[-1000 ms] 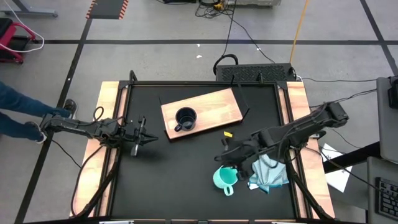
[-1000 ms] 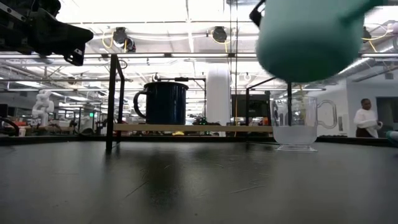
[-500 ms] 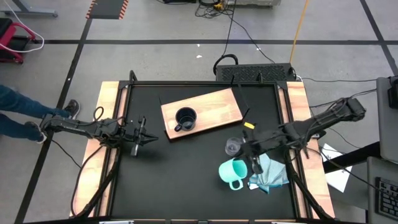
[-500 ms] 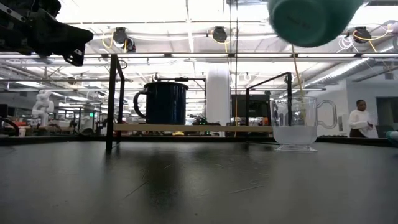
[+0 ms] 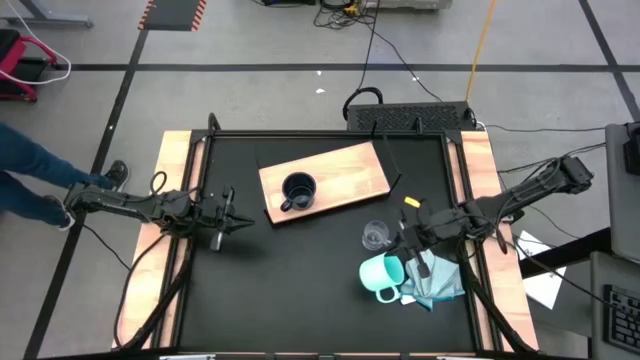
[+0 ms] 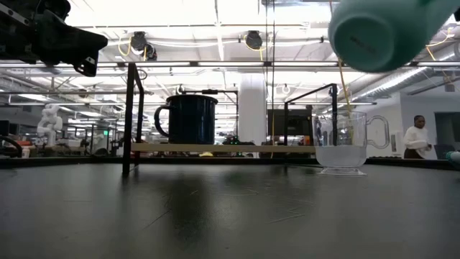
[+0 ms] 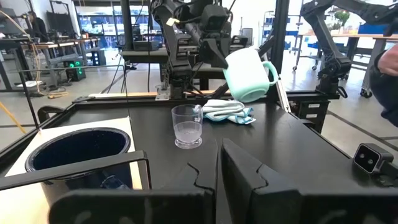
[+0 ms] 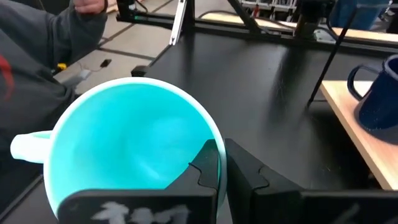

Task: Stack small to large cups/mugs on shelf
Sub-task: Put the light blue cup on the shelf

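Note:
The black mug point(image 5: 297, 190) stands on its base on the light wooden shelf point(image 5: 345, 168) at the table's far middle. The clear glass cup point(image 5: 375, 236) stands on the black tabletop to the right of the shelf's near edge. My right gripper point(image 5: 405, 260) is shut on the turquoise mug point(image 5: 380, 276), held in the air just near of the glass cup; the mug also shows in the left wrist view point(image 7: 247, 73). My left gripper point(image 5: 232, 222) is shut and empty at the table's left side. My right gripper holds the turquoise mug by its rim point(image 8: 214, 138), on the side opposite the handle point(image 8: 25, 146). One finger point(image 8: 206, 163) is inside the mug and one outside. The mug is lifted clear of the table and tilted, its bottom point(image 6: 359, 39) turned toward the table's left side.
A light-blue cloth point(image 5: 438, 282) lies crumpled on the table under my right arm. Black frame posts point(image 6: 129, 115) stand by the shelf. A person's legs point(image 5: 30, 185) show on the floor to the left of the table.
My right gripper has drawn back toward the table's right edge with the turquoise mug, which stays clear of the table. The mug has tipped, so that its bottom now faces down and to the left.

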`<state>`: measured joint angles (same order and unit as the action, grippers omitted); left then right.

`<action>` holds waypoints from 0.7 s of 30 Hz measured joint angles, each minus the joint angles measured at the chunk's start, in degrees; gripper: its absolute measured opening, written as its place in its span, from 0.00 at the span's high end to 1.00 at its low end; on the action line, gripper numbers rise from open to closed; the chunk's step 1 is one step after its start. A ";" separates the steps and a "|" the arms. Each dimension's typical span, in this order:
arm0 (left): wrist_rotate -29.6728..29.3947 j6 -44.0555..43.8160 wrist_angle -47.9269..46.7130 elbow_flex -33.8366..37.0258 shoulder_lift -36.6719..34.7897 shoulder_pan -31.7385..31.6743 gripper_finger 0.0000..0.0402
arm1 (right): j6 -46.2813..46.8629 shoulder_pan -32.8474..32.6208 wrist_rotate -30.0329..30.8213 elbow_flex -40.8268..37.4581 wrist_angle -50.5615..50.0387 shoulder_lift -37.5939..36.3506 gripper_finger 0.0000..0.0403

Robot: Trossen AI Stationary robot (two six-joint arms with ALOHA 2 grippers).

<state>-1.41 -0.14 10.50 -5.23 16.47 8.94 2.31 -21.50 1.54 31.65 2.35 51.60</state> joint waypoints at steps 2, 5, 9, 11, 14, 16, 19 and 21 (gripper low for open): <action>0.00 -0.02 0.00 0.00 0.00 0.00 0.94 | -0.51 0.00 0.00 -0.83 -0.05 -0.29 1.00; 0.00 -0.02 0.00 0.00 0.00 0.00 0.94 | -0.96 0.00 0.00 -1.75 0.81 -0.30 1.00; -0.02 0.07 0.02 0.00 0.00 0.01 0.94 | -1.61 0.00 0.00 -3.33 5.00 -0.32 1.00; -0.04 0.20 0.02 0.00 0.00 -0.02 0.94 | -2.10 0.10 -0.01 -3.73 5.19 -0.30 1.00; -0.07 0.64 0.04 0.00 0.00 -0.01 0.94 | -2.10 0.58 -0.02 -3.77 6.70 -0.30 1.00; -0.09 1.14 0.07 0.00 0.00 -0.02 0.94 | -2.14 0.79 0.03 -3.77 7.46 -0.56 1.00; -0.09 1.61 0.07 0.00 0.00 0.00 0.94 | -2.85 0.78 0.00 -3.77 7.76 -0.60 1.00; -0.11 2.46 0.07 0.00 -0.02 0.01 0.94 | -3.81 0.79 0.02 -3.77 7.75 -0.60 1.00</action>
<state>-1.52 2.32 10.57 -5.23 16.45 8.95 -1.51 -20.70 1.56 27.88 10.10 51.00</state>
